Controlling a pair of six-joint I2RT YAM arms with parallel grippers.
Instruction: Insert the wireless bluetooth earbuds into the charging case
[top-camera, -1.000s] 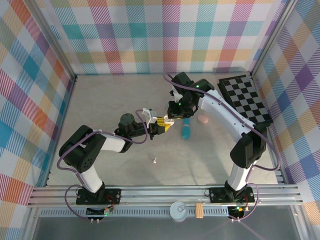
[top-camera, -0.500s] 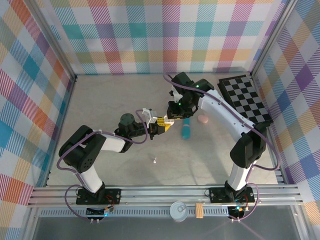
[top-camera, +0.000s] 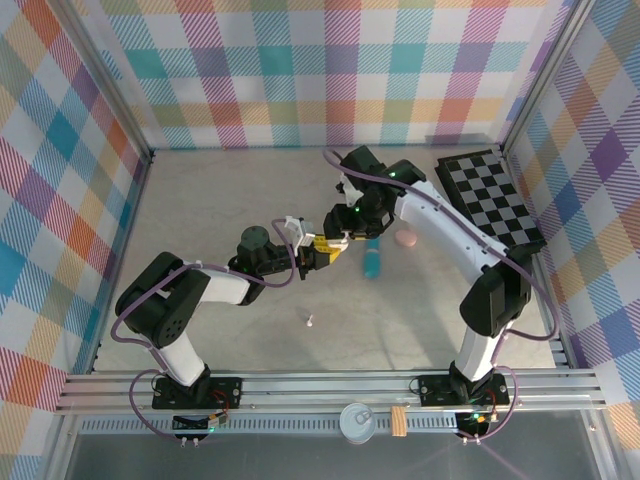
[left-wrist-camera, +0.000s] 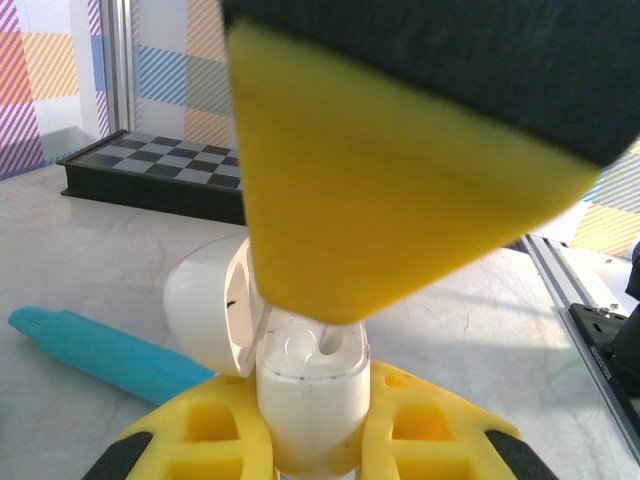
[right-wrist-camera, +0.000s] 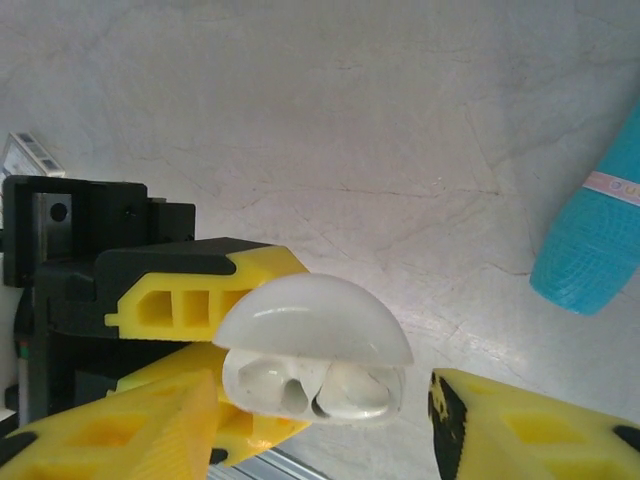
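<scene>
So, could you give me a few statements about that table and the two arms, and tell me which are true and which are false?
1. The left gripper holds a white oval charging case with its lid open. True.
2. The right gripper holds the long teal plastic stick. False: the stick lies on the table.
3. A black-and-white chequered board lies at the table's far right. True.
4. The right gripper is clamped on the case. False: its jaws stand apart, one on either side of the case.
5. A tiny white earbud lies loose on the table, nearer the arms' bases. True.
</scene>
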